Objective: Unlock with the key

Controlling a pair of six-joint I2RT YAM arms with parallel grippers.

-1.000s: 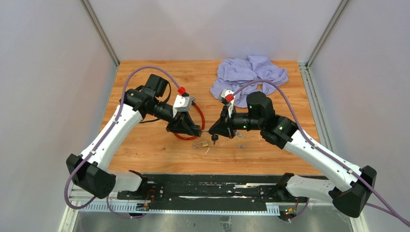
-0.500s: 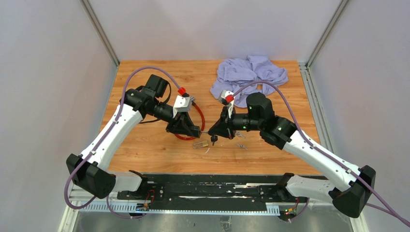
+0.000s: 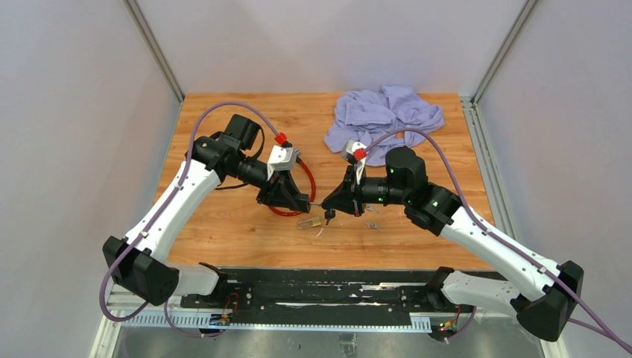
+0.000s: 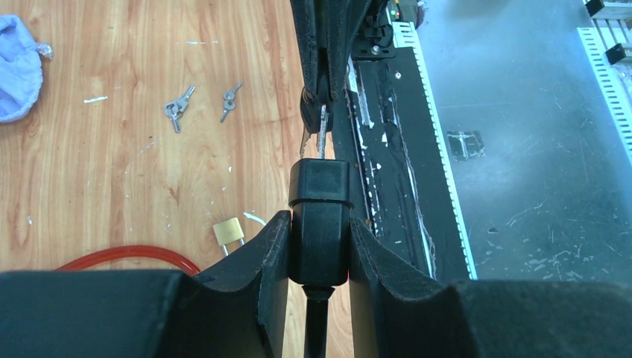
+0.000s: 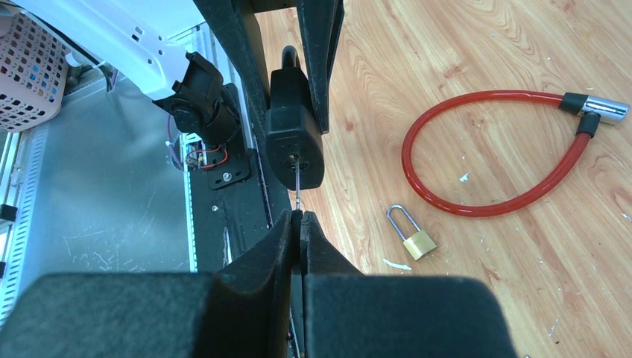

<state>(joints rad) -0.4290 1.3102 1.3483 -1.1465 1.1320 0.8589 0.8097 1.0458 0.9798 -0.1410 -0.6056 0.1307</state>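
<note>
the key point(image 5: 296, 179) has its tip in the black lock point(image 5: 295, 142), held up above the table point(image 4: 112, 171). the right hand point(image 5: 299, 221) pinches the key tight; the left hand point(image 4: 319, 224) clamps the lock. a red cable point(image 5: 477, 203), a padlock point(image 5: 416, 240) and spare keys point(image 4: 175, 110) lie on the table below.

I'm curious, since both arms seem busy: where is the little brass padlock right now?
Top view: the brass padlock lies loose on the table, near the middle, just on the near side of the red cable loop.
</note>
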